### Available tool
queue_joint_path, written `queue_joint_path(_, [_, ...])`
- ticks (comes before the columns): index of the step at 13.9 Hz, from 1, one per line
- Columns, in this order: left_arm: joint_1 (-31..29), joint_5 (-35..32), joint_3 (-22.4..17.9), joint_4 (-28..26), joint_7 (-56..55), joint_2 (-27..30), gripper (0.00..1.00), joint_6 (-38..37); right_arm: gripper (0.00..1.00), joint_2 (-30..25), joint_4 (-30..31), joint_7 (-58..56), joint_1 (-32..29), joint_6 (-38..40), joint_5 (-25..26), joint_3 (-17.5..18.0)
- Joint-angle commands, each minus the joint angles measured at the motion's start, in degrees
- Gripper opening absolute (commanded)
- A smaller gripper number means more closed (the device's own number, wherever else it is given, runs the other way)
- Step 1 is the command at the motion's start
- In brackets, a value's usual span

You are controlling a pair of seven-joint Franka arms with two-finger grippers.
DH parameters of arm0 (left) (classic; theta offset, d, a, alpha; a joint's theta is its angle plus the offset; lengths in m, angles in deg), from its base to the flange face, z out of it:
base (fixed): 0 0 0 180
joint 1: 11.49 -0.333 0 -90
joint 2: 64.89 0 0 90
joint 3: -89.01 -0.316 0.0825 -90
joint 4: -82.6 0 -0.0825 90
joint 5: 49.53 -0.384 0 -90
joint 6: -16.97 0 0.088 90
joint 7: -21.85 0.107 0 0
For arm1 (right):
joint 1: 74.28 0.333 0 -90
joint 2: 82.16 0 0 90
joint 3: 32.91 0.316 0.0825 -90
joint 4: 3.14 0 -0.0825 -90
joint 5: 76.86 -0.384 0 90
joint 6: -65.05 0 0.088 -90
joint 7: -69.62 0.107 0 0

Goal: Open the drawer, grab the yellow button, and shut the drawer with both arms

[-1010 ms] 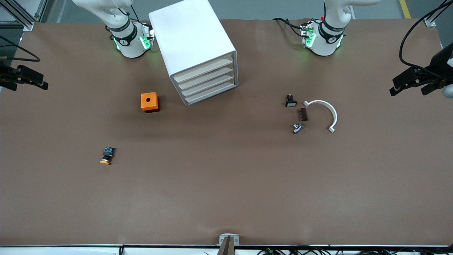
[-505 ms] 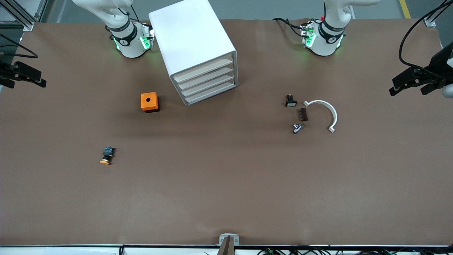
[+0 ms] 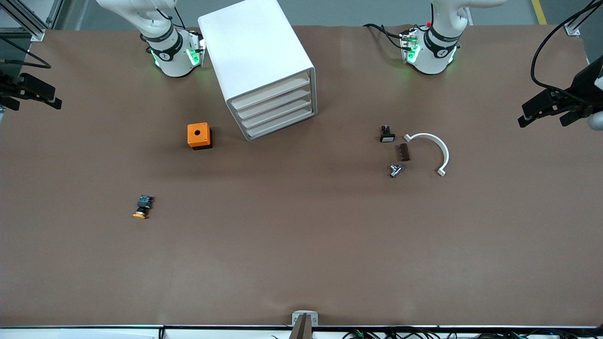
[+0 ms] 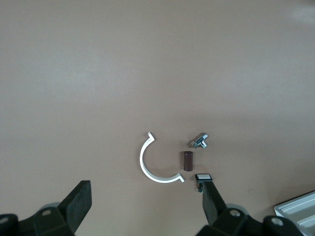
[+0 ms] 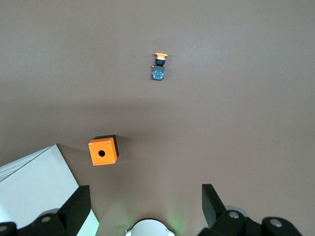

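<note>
Front view: I see all four drawers [image 3: 275, 108] closed, the button [image 3: 142, 207] lying on open table, the left gripper [image 3: 549, 109] and right gripper [image 3: 29, 93] both released at the edges. Risk: hooking the wrong identical drawer front.

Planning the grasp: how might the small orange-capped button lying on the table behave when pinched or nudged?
The button lies on its side on the bare table, so its round orange cap may let it roll if nudged. It looks tiny and probably light, likely to skid. Its squarish dark body seems the steadier place to pinch.

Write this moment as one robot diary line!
drawer: shut | button: on table, untouched | left gripper: open, waiting | right gripper: open, waiting
</note>
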Motion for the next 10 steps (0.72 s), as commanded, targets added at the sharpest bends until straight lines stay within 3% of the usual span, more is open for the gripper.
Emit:
queue_joint_path(1, [0.2,-1.3,0.2,-0.1,-0.4,0.5,0.99,-0.5,1.00,-3.5,4.2,0.6,0.2,-2.4,0.1,0.2])
queue_joint_path(10, [0.2,-1.2,0.2,-0.1,-0.5,0.5,0.99,-0.6,1.00,-4.6,5.1,0.6,0.2,-5.0,0.0,0.1])
